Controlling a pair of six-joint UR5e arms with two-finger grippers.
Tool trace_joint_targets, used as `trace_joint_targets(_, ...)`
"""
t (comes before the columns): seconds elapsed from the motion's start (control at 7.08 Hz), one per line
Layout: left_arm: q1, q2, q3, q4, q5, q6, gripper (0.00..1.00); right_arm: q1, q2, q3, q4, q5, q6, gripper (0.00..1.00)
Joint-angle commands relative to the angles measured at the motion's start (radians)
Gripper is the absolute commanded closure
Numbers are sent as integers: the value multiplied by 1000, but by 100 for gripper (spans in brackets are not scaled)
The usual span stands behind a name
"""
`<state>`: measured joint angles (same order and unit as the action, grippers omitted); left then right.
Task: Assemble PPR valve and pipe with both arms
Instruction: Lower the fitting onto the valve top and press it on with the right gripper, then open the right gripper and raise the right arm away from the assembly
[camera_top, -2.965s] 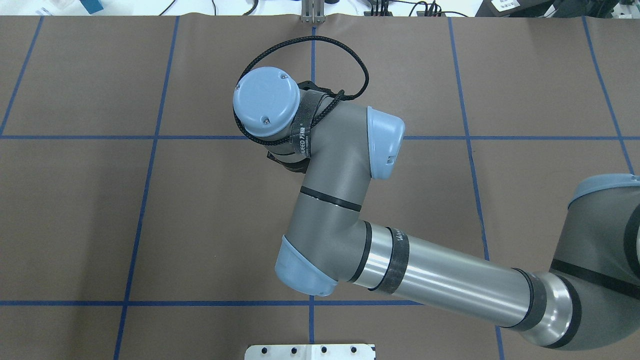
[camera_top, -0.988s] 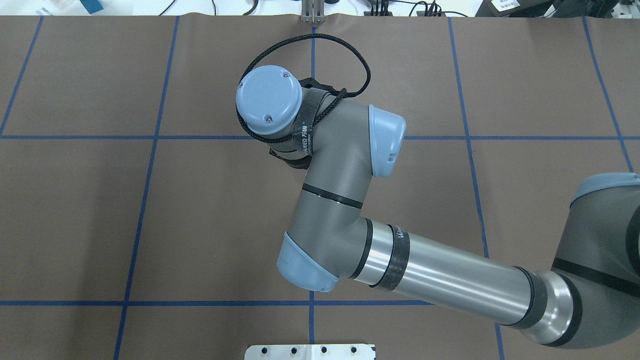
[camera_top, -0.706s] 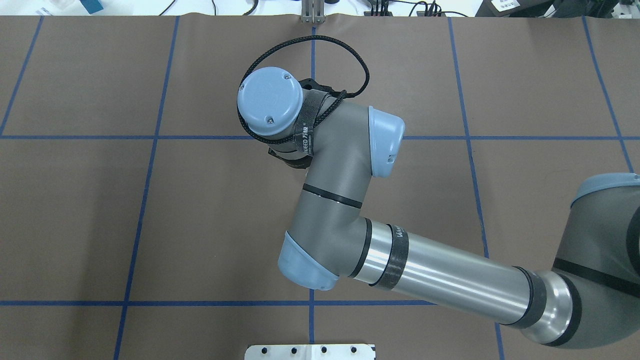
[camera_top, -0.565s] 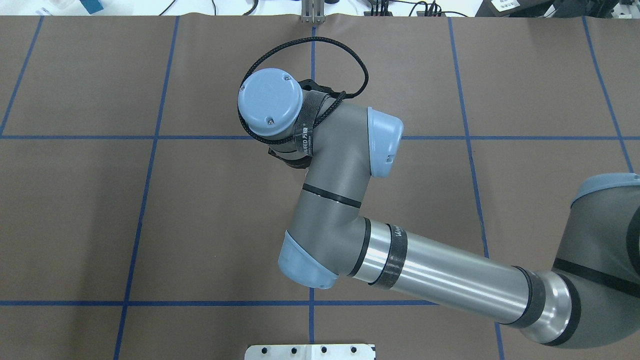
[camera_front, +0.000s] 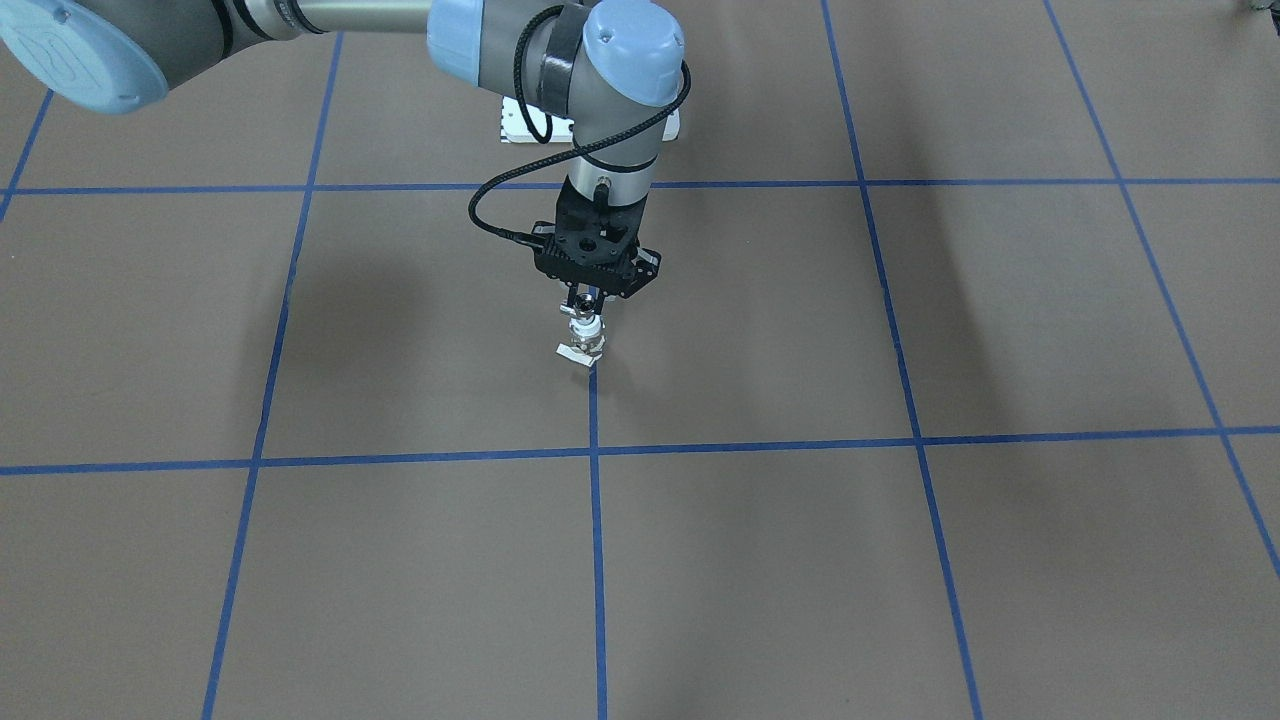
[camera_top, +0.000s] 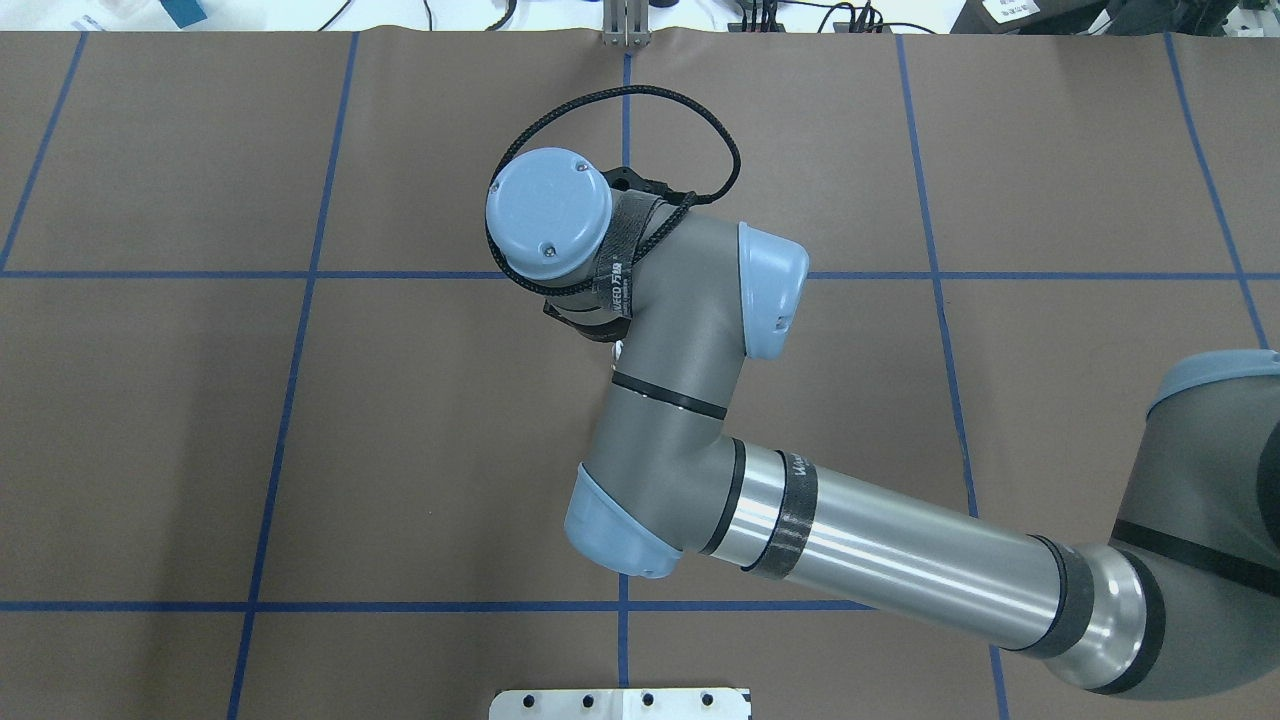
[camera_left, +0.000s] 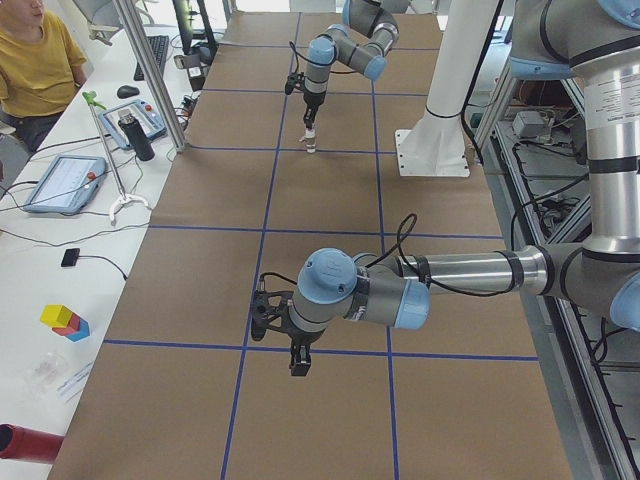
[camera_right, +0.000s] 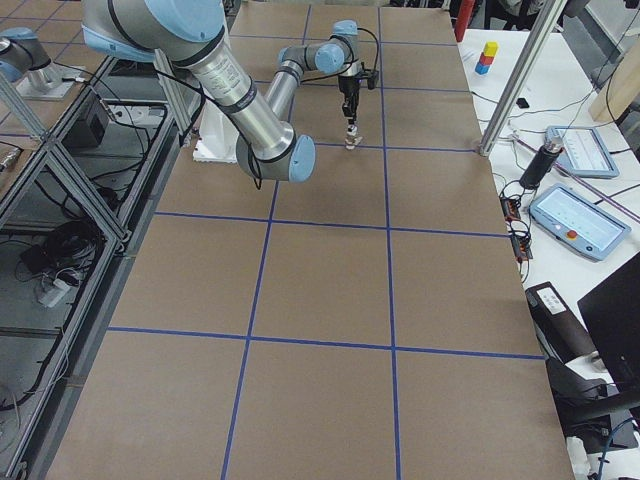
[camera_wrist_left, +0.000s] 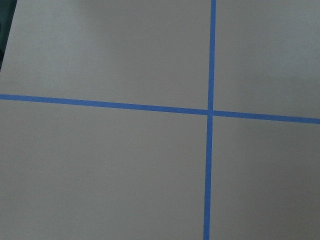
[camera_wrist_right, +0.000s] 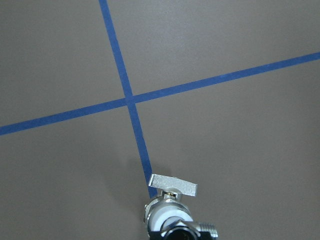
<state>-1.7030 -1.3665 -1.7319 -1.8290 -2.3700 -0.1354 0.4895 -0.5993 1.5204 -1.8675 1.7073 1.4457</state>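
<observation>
Your right end effector (camera_front: 592, 300) points straight down and pinches the upper end of the PPR valve (camera_front: 584, 338). The valve hangs upright below it, lever handle (camera_wrist_right: 173, 185) lowest, over a blue tape line (camera_front: 596, 410) and low above the brown worktop (camera_front: 900, 560); whether it touches, you cannot tell. It sits well away from the worktop's edges, and the left end effector (camera_left: 298, 358) hovers well apart along the worktop, spread or pressed together you cannot tell.
</observation>
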Motion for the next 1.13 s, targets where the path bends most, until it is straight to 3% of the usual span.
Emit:
trace_joint_targets(0.0,0,-2,0,-1,0,-1,0,0,1,4,1,0,-13,1)
trace_joint_targets(0.28,2,-2,2,0,0,-1,0,41,10,20,1,17,-45,1)
trace_joint_targets(0.56,8,1,3,11,0,-10,0,191,3,20,1,151,-212,1)
trace_joint_targets(0.99,60,1,12,10,11,-49,0,490,-107,20,1,369,-648,0)
